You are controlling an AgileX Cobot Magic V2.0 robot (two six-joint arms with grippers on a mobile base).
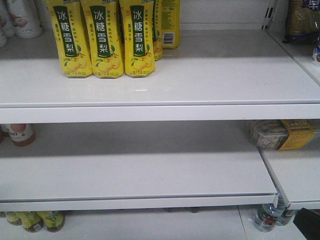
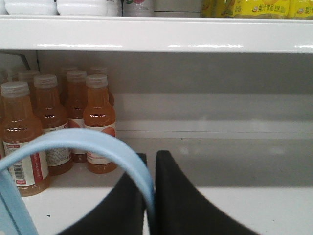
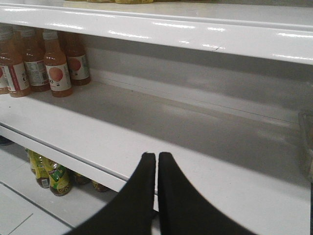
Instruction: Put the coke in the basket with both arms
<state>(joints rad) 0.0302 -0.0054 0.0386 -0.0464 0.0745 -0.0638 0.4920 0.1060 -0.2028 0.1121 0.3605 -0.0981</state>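
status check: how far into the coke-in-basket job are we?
Done: the left hand is shut on the light blue basket handle, which arches up between its fingers in the left wrist view. In hand: nothing else; the right hand is shut and empty, hovering before the white shelf. Left: everything about the coke. No red bottle shows in any view, so finding, grasping and dropping it in remain.

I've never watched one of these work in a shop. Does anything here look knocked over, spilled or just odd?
Nothing looks spilled or toppled; the yellow drink bottles and orange juice bottles stand upright. The one curious sight is a light blue basket handle threaded between the left gripper jaws. The right gripper is shut on nothing.
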